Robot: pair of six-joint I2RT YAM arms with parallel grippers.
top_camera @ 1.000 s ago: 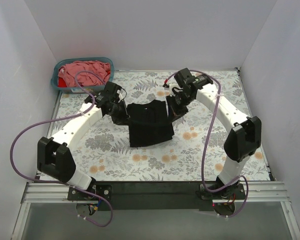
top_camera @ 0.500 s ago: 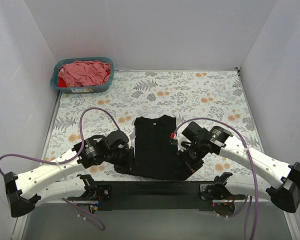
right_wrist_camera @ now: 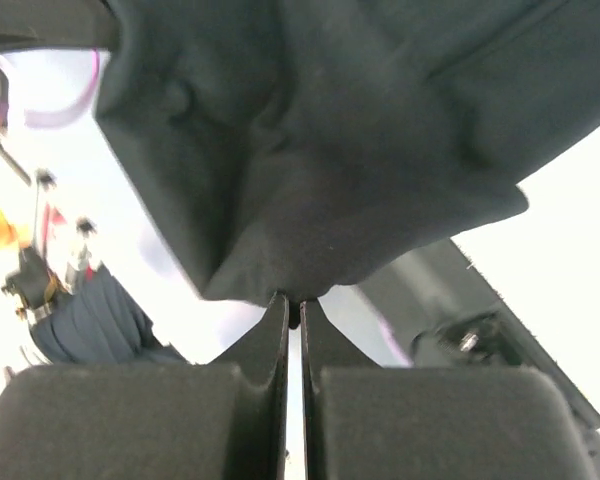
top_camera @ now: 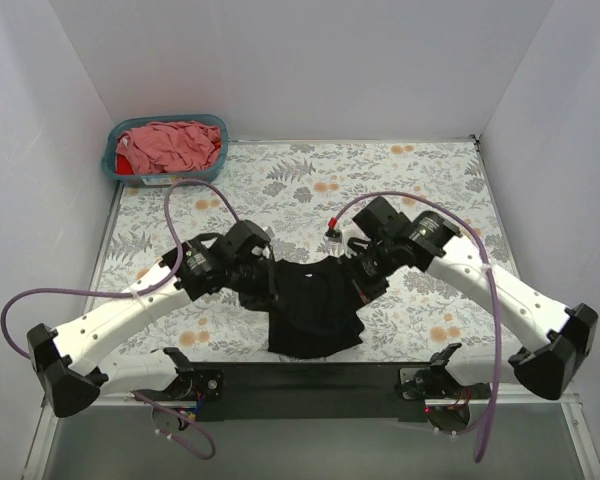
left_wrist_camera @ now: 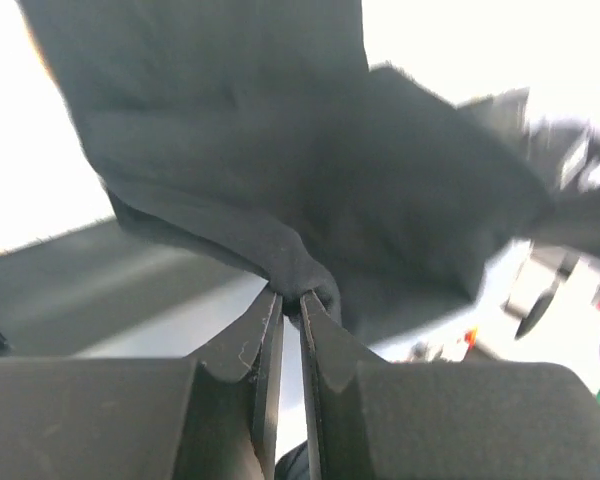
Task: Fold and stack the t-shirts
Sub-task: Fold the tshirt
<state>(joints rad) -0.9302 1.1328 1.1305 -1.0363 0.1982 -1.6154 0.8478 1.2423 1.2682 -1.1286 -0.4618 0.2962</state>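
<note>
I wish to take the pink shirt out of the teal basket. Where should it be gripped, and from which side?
Grip a raised fold near the top of the pink shirt, coming straight from above. It lies crumpled in a heap filling the teal basket to about its rim, and the basket walls close off the sides. The black shirt must be set down first.

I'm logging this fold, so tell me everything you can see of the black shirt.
The black shirt is soft, matte dark cloth, bunched and creased. The left gripper and right gripper each pinch a fold of its upper edge, so it sags between them, its lower part hanging toward the near edge of the table.
</note>
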